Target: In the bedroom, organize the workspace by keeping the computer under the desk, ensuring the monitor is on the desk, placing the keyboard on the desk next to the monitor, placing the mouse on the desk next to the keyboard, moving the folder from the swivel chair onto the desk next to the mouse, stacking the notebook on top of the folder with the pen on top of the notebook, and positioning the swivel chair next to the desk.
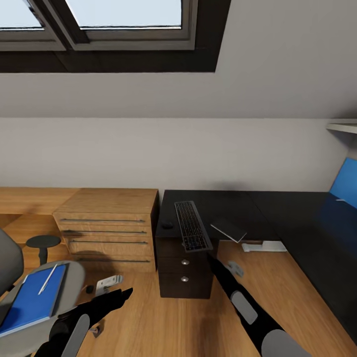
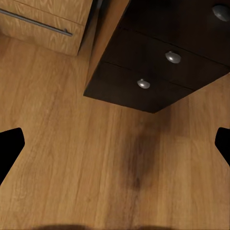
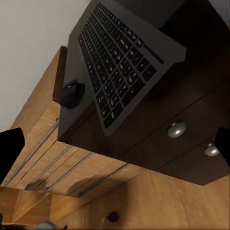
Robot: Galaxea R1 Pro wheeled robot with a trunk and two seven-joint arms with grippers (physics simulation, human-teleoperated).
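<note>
The keyboard (image 1: 191,225) (image 3: 120,62) lies on the black desk (image 1: 287,218), its near end hanging over the front edge. The small black mouse (image 1: 167,224) (image 3: 72,94) sits just left of it, and the dark grey notebook (image 1: 229,229) lies to its right. My right gripper (image 1: 210,258) (image 3: 115,148) is open, above desk height, in front of the keyboard's overhanging end. My left gripper (image 1: 123,295) (image 2: 115,148) is open over bare floor. At the left, the blue folder (image 1: 30,297) with the pen (image 1: 48,277) on it rests on the swivel chair (image 1: 69,285). A light grey computer (image 1: 265,246) shows partly under the desk. The monitor is partly in view.
A low light-wood cabinet (image 1: 106,225) (image 2: 43,21) with drawers stands against the desk's left end. The chair's chrome base (image 1: 109,283) reaches toward my left arm. The monitor's blue screen is at the far right under a sloped ceiling with a skylight (image 1: 124,15).
</note>
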